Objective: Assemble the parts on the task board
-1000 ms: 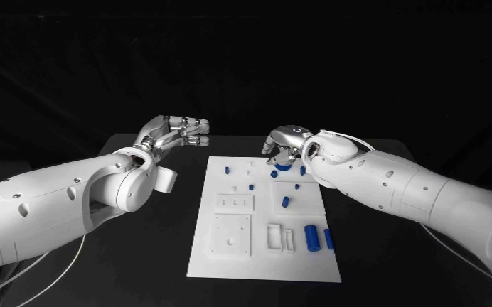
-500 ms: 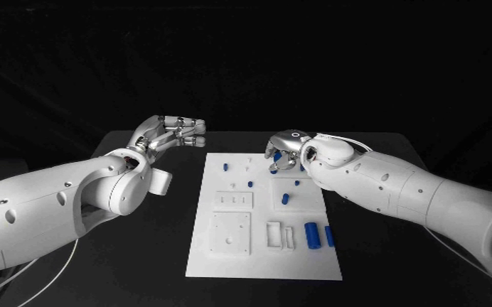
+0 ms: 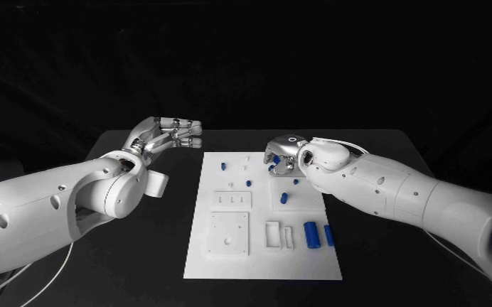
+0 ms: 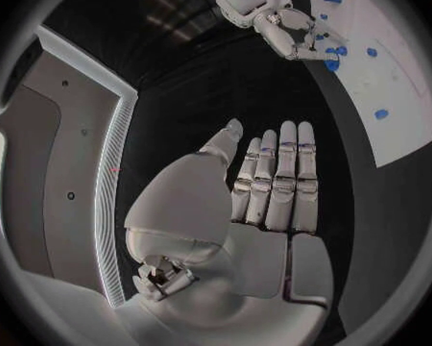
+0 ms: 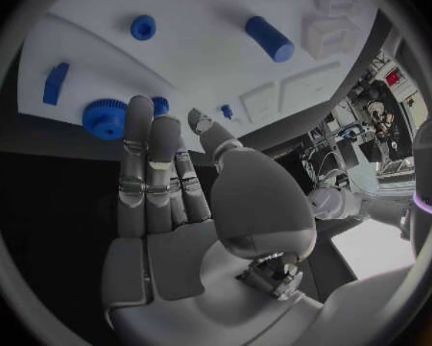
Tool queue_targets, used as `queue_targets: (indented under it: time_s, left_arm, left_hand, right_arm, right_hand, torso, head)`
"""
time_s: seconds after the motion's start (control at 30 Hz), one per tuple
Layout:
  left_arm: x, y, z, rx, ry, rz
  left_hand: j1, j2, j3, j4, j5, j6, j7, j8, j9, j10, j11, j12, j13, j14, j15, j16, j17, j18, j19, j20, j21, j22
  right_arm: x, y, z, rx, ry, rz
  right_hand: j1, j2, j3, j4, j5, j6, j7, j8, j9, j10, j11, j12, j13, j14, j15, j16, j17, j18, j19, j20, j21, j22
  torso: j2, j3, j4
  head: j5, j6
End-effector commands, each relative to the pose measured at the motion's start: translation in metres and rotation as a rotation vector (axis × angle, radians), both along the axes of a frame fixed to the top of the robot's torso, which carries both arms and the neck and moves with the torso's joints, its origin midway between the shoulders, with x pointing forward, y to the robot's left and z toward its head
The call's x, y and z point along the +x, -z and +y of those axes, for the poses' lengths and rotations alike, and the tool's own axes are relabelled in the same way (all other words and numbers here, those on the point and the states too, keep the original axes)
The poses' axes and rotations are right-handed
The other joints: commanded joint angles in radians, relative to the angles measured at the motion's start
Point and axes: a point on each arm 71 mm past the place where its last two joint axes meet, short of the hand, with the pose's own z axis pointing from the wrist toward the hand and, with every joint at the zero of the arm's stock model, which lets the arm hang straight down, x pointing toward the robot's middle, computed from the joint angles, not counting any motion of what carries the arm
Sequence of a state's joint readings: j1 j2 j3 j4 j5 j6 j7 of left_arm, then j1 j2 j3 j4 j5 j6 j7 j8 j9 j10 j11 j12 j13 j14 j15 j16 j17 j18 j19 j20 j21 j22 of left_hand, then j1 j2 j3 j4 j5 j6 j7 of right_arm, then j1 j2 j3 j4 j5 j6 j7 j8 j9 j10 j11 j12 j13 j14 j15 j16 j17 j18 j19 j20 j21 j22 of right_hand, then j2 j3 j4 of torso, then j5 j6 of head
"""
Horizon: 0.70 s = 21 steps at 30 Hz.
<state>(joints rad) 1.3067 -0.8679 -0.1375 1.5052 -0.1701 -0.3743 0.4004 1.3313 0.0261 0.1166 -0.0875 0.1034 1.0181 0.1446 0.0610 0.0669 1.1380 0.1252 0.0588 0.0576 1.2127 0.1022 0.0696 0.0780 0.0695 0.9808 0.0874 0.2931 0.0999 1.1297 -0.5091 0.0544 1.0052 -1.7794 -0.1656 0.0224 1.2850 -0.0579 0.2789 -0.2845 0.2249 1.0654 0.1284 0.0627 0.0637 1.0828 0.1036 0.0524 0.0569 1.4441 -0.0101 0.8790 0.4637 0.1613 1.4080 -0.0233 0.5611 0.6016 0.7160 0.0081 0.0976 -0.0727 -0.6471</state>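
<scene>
Where the matte white task board (image 3: 231,250) ends, right hand (image 3: 284,155) seemingly empty beside toothed blue gear (image 5: 104,118).

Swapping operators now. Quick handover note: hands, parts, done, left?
Left robot hand: open, holds nothing, fingers straight, over the black table off the board's far left corner.
Right robot hand: over the far right of the white board, fingertips at a blue gear; no visible grip on it.
Parts: small blue pegs spread over the far half, two blue cylinders lying at the near right.
Done: cannot tell which pieces are seated.
Left: the lying cylinders at least, probably the gear.
</scene>
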Motion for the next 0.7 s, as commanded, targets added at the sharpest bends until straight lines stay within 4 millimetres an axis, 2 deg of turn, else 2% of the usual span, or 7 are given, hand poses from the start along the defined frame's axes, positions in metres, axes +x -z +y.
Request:
queue_targets:
  time_s: [0.03,0.13,0.27,0.57,0.7]
  left_arm:
    - [-0.0007,-0.0037,-0.0007,-0.005,0.012,-0.020]
    - [-0.0006,-0.0051,0.0007,-0.004,0.010,-0.022]
    - [-0.0005,-0.0065,0.0021,-0.004,0.008,-0.025]
    - [-0.0001,-0.0079,0.0033,-0.005,0.008,-0.026]
    - [0.0001,-0.0081,0.0032,-0.005,0.008,-0.027]
  left_hand:
    - [-0.007,0.000,-0.001,-0.002,0.002,-0.004,0.000,0.001,0.001,-0.005,-0.002,0.001,0.001,-0.007,0.001,-0.002,-0.001,-0.006,0.000,0.001,-0.003,-0.001]
    - [-0.007,0.000,-0.001,-0.002,0.002,-0.004,0.000,0.001,0.001,-0.005,-0.002,0.001,0.001,-0.007,0.001,-0.002,-0.001,-0.006,0.000,0.001,-0.003,-0.001]
    - [-0.007,0.000,-0.001,-0.002,0.002,-0.004,0.000,0.001,0.001,-0.005,-0.002,0.001,0.001,-0.007,0.001,-0.002,-0.001,-0.006,0.000,0.001,-0.003,-0.001]
    - [-0.007,0.002,-0.004,-0.003,0.003,-0.005,0.000,0.002,0.001,-0.007,-0.001,0.000,0.001,-0.008,0.001,-0.002,-0.002,-0.006,0.001,0.001,-0.004,-0.007]
    - [-0.007,0.002,-0.004,-0.003,0.003,-0.005,0.000,0.002,0.001,-0.007,-0.001,0.000,0.001,-0.008,0.001,-0.002,-0.002,-0.006,0.001,0.001,-0.004,-0.007]
  right_arm:
    - [0.0004,0.0022,-0.0027,-0.034,0.007,0.001]
    - [-0.0001,0.0021,-0.0024,-0.039,0.004,-0.002]
    - [-0.0004,0.0017,-0.0023,-0.040,0.004,-0.008]
    - [-0.0002,0.0010,-0.0036,-0.045,0.010,-0.022]
    - [0.0003,0.0011,-0.0034,-0.046,0.012,-0.024]
  right_hand:
    - [-0.001,-0.014,0.037,0.000,0.001,-0.001,0.000,-0.001,-0.001,-0.002,-0.002,0.005,0.000,-0.001,0.006,0.007,-0.001,0.014,0.007,0.000,-0.008,0.019]
    - [0.001,-0.024,0.070,0.000,0.014,0.000,0.001,-0.002,-0.001,-0.001,-0.002,0.004,0.000,-0.002,0.006,0.007,-0.001,0.016,0.005,-0.001,-0.009,0.036]
    - [-0.003,-0.032,0.105,0.000,0.012,0.001,0.001,-0.001,-0.001,0.000,-0.001,0.005,0.000,-0.002,0.006,0.007,-0.001,0.017,0.003,-0.001,-0.012,0.058]
    - [-0.006,-0.036,0.142,0.001,0.001,0.005,0.000,-0.001,-0.001,0.003,-0.002,0.005,0.000,-0.002,0.005,0.009,0.001,0.018,0.005,-0.001,-0.029,0.098]
    - [-0.014,-0.030,0.162,0.003,-0.004,0.012,0.000,-0.001,-0.001,0.016,-0.004,0.004,0.000,-0.002,0.004,0.011,0.002,0.018,0.007,-0.002,-0.038,0.116]
  torso:
    - [0.008,0.0012,0.0024]
    - [0.013,0.0028,0.0029]
    - [0.017,0.0040,0.0039]
    - [0.026,0.0063,0.0049]
    - [0.031,0.0071,0.0052]
  head:
    - [-0.003,0.001]
    - [-0.004,0.003]
    - [-0.006,0.005]
    - [-0.006,0.012]
    - [0.000,0.015]
